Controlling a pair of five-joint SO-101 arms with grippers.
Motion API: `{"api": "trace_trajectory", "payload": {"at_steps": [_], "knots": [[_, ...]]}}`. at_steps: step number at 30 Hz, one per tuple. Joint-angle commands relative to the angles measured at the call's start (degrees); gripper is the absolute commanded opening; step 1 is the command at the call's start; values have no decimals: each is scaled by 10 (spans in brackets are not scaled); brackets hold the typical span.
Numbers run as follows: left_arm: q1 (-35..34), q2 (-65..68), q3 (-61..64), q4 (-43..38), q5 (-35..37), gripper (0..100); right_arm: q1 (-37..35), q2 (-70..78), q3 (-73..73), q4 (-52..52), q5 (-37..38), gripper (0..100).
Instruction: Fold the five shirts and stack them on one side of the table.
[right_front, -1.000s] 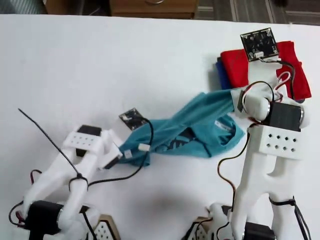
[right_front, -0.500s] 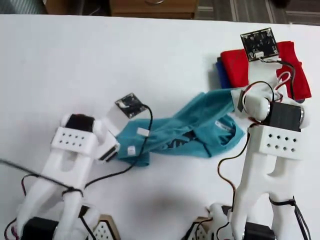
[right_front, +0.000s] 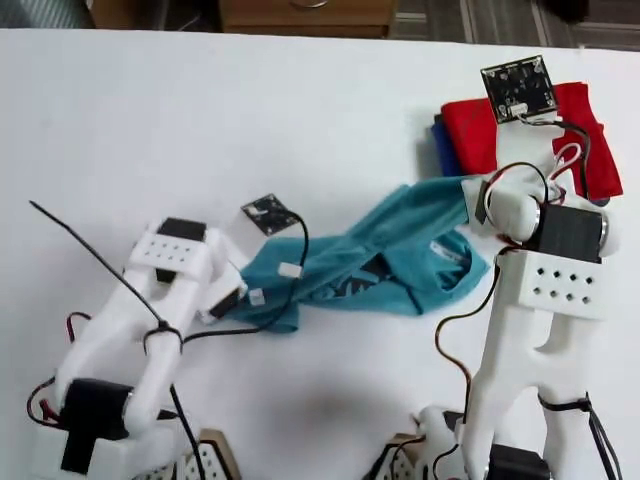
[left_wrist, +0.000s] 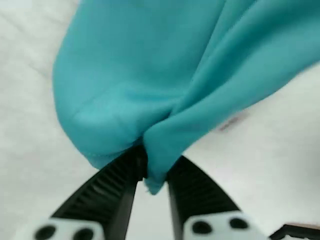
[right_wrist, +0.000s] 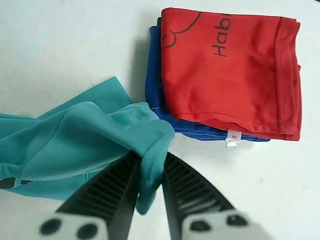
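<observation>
White table (right_front: 200, 120), teal shirt (right_front: 400, 250) gripped by left pincer (left_wrist: 155, 167), right pincer (right_wrist: 150, 167)

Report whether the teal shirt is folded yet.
Not folded: teal shirt lies bunched and twisted, pinched by left claw and right claw.

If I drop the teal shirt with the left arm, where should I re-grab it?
Probably the teal shirt at its rounded, doubled-over end nearest the left gripper, approached low from the robot's left. That end forms a thick fold, while the middle runs twisted toward the right gripper, which pinches the other end.
</observation>
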Motion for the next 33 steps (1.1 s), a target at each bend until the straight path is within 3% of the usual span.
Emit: {"api": "trace_trajectory", "payload": {"at_steps": [1,10,14,22,33], "knots": [[1,-55,-22,28,4,28,4,-18,-4,-7,4,18],[3,-249,-18,127,-1,72,2,-18,-2,-10,3,18],[-1,-249,-15,128,-1,155,2,-18,-2,-10,2,18],[2,-234,-16,111,-2,28,3,-18,-2,-7,2,18],[3,-167,8,80,-2,54,3,-18,-2,-7,4,18]]}}
